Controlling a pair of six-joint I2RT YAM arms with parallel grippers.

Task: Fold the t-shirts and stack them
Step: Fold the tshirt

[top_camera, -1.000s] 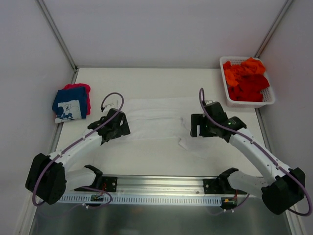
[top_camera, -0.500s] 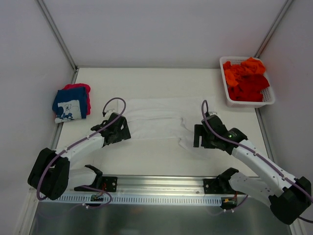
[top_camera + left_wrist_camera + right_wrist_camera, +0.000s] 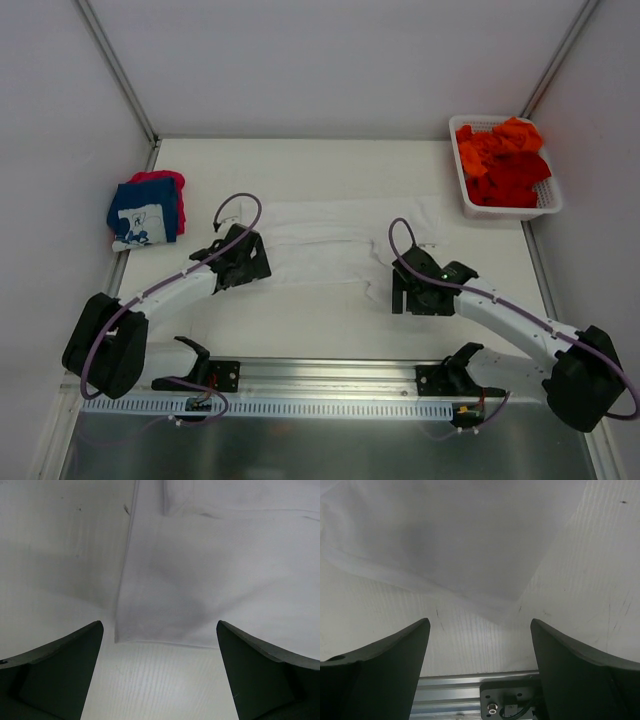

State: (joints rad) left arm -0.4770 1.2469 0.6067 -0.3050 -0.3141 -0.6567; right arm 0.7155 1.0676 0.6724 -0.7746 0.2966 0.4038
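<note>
A plain white t-shirt (image 3: 330, 240) lies spread flat across the middle of the table. My left gripper (image 3: 243, 263) hovers at its near left corner, open and empty. In the left wrist view that corner of the white t-shirt (image 3: 210, 570) lies just ahead of the open left gripper (image 3: 160, 627). My right gripper (image 3: 413, 293) hangs over the shirt's near right part, open and empty. In the right wrist view the white t-shirt (image 3: 450, 535) ends in a flap ahead of the right gripper (image 3: 480, 625). A navy t-shirt with white print (image 3: 145, 212) lies folded on a pink-red one (image 3: 165, 180) at the far left.
A white lattice basket (image 3: 510, 212) at the back right holds crumpled orange and red t-shirts (image 3: 505, 165). The metal rail (image 3: 320, 385) with the arm bases runs along the near edge and also shows as the rail (image 3: 465, 690) in the right wrist view. Walls close in on both sides.
The right gripper has moved toward the near edge, off the shirt's right side. The left gripper has come down slightly. Both stayed open.
</note>
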